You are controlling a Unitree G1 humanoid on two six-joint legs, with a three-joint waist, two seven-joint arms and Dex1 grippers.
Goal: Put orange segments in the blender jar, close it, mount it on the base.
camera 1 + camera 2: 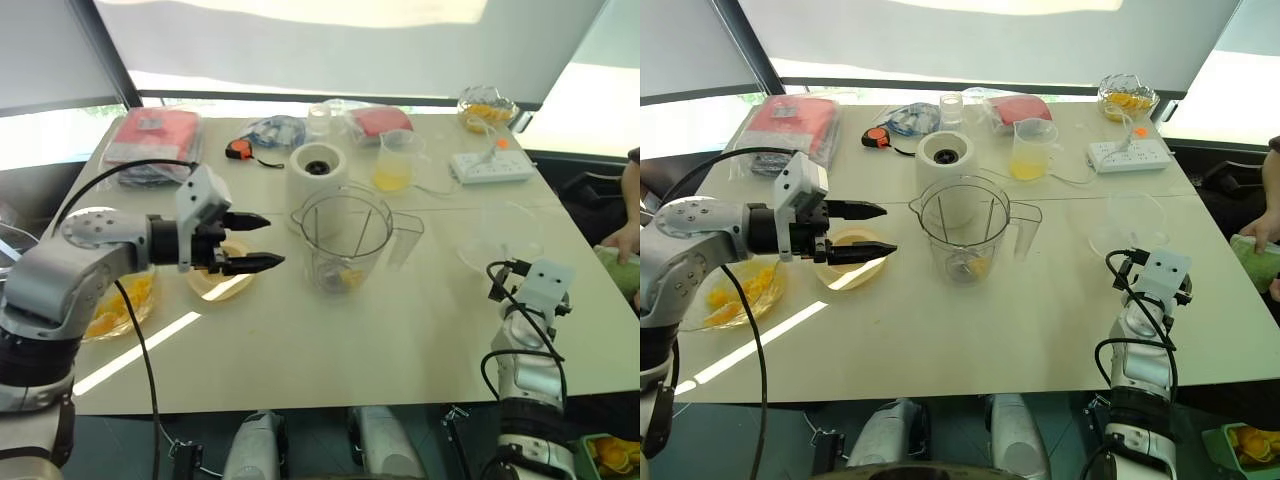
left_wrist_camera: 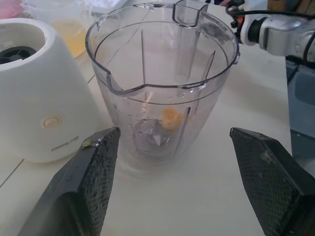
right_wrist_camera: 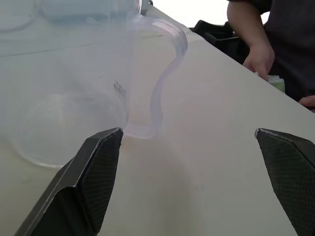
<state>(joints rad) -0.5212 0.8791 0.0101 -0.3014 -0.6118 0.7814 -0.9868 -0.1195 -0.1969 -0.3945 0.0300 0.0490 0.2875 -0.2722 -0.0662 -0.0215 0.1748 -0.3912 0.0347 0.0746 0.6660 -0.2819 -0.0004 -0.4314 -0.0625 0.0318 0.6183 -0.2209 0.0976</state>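
**Jar open on the table, both claws spread and empty**

Left eye view: the blender jar (image 1: 345,240) stands upright near the middle of the table (image 1: 330,340), lidless, with an orange segment (image 1: 352,277) at its bottom by the blade. The base (image 1: 317,175) stands just behind it, dark socket facing up. The left gripper (image 1: 262,243) hovers beside the jar on the robot's left, its two black fingers parted and holding nothing. Under it lies a flat cream lid (image 1: 222,280). A shallow glass bowl (image 1: 118,303) of orange pieces sits at the table's left edge, beneath the left arm. The right gripper (image 1: 515,268) is low at the table's right side, near an empty clear pitcher (image 1: 500,240).

Right eye view: behind the base stand a small clear cup of yellow juice (image 1: 1032,150), a white power strip (image 1: 1129,155) and a red package (image 1: 790,125).

Left wrist view: the jar fills the middle between the spread fingers (image 2: 91,182) — ribs, spout and metal blade are plain, one orange chunk lying beside the blade. The white base stands touching or nearly touching the jar; which, I cannot tell.

Right wrist view: the fingers (image 3: 96,179) stand wide apart with nothing between them — the clear pitcher's handle lies just ahead, and a person's hand (image 3: 258,61) rests at the table's far edge.
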